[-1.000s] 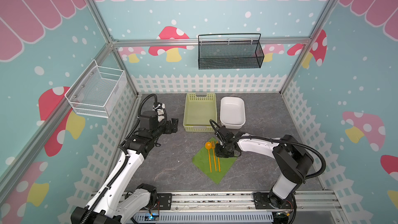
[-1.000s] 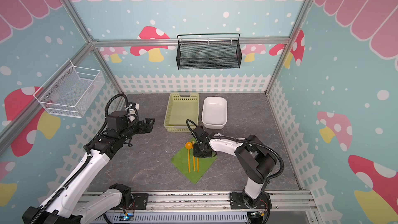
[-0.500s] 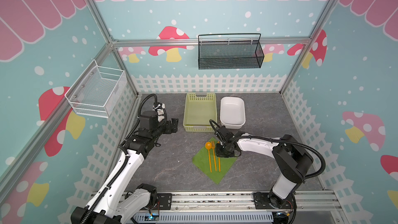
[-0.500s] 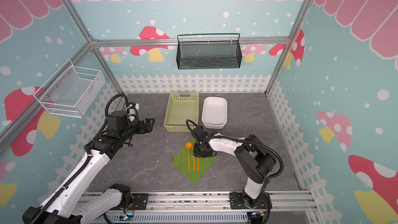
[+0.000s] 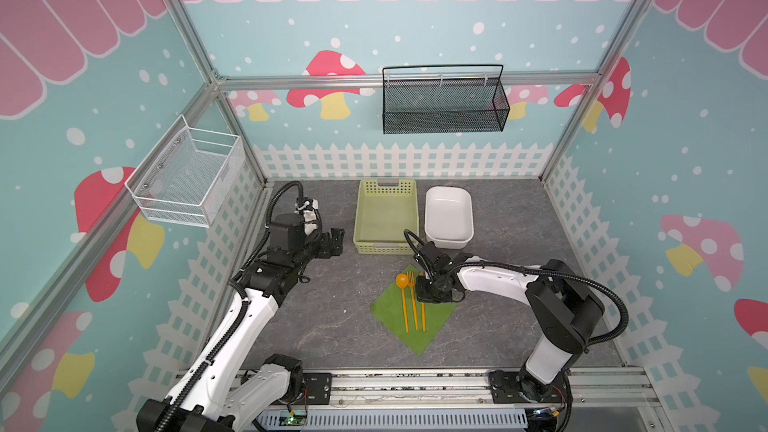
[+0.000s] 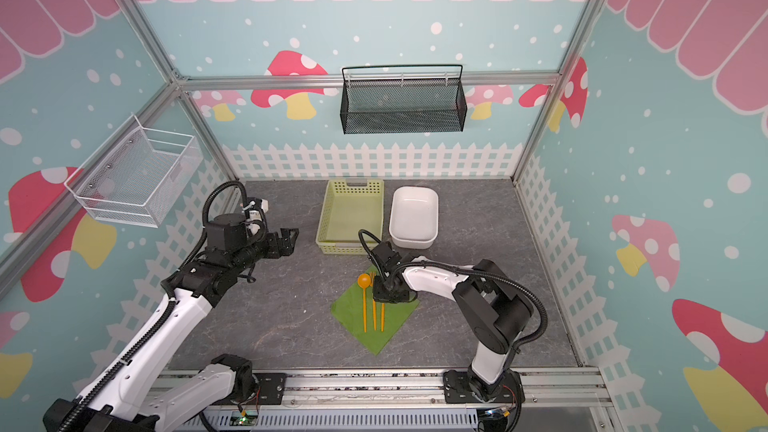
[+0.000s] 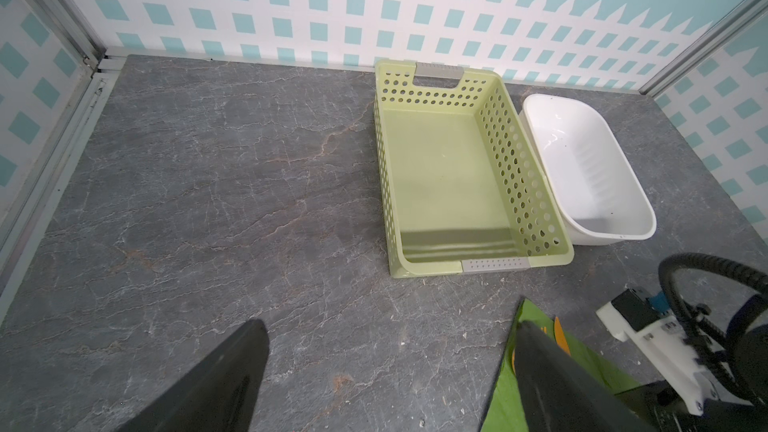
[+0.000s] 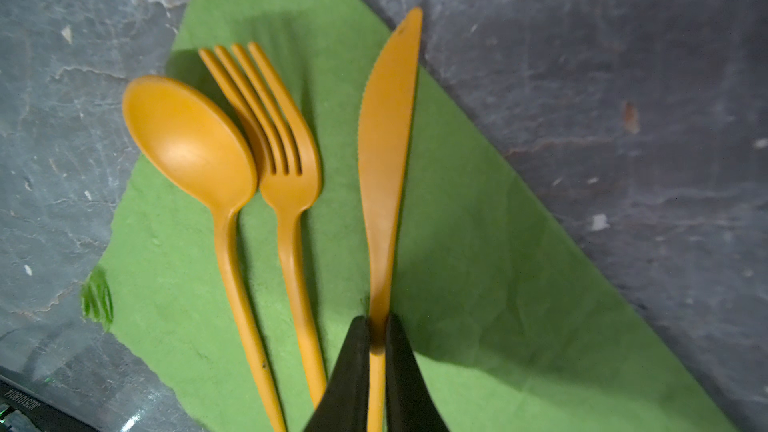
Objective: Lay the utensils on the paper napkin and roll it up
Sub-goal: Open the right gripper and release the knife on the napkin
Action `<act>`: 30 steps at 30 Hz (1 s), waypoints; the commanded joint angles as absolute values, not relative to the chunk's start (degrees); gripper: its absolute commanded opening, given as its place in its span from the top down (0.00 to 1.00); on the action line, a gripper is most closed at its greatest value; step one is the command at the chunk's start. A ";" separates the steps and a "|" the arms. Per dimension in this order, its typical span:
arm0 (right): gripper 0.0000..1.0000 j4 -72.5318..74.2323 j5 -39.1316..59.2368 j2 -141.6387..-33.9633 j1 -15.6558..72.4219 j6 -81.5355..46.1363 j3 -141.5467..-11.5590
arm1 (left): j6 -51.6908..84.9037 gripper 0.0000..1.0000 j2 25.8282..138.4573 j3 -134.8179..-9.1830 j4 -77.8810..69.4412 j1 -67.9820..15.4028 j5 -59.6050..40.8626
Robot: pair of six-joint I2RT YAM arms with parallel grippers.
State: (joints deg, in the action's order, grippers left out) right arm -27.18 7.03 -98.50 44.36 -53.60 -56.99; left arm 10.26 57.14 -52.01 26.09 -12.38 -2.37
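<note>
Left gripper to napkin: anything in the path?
Nothing visible. Bare table lies between the open left gripper and the paper napkin; the yellow-green basket stands to the side. The right gripper is shut on the knife over the napkin.

Only one bit of print shows: a short row of pale characters on a dark strip at the corner of the right wrist view. It reads upside down, is partly cut by the frame edge and is too blurred to make out reliably. It looks like a serial-type mix of letters and digits. No legible text in the top views or the left wrist view.
</note>
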 commanded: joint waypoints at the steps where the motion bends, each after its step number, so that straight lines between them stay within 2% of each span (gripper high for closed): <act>1: 0.88 -28.65 5.99 -99.32 44.82 -53.70 -58.01 | 10.11 0.06 56.28 -51.63 26.72 -12.07 -2.15; 30: 0.91 -29.92 5.31 -100.45 44.84 -52.64 -59.58 | 10.02 0.06 56.25 -51.68 26.77 -12.13 -1.78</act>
